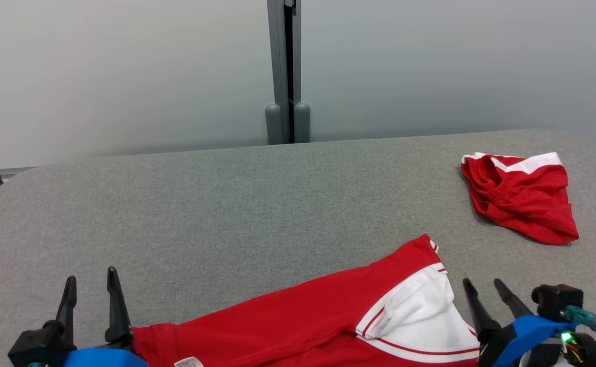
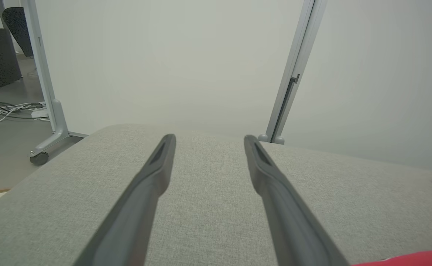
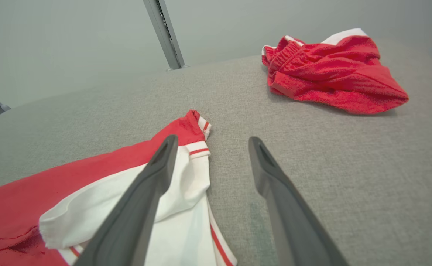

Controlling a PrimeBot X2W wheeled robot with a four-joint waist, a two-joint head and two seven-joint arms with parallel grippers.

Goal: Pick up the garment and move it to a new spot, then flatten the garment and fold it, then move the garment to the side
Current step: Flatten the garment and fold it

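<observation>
Red jersey garment with a white side panel and thin red stripes: lies loose along the near edge of the grey cloth-covered table, running off the bottom of the head view, one pointed corner toward the table's middle. Wrinkled at the white panel, so not flat. Probably kept close in for easy reach of both arms. Held by nothing.

Left gripper: long dark fingers spread wide, empty, just beside the garment's left end, near a small white label. Right gripper: likewise wide apart and empty, just beside the white panel, one finger over its edge in the right wrist view. Fits a garment waiting to be lifted, or one set down for flattening; cannot tell which.

Farther out, well apart at the far right: a second red garment with white trim, bunched into a rough packet, elastic waistband showing. Blocks nothing close by; likely to crowd only a move toward that corner. Behind the table, pale partition panels joined by a grey post.
</observation>
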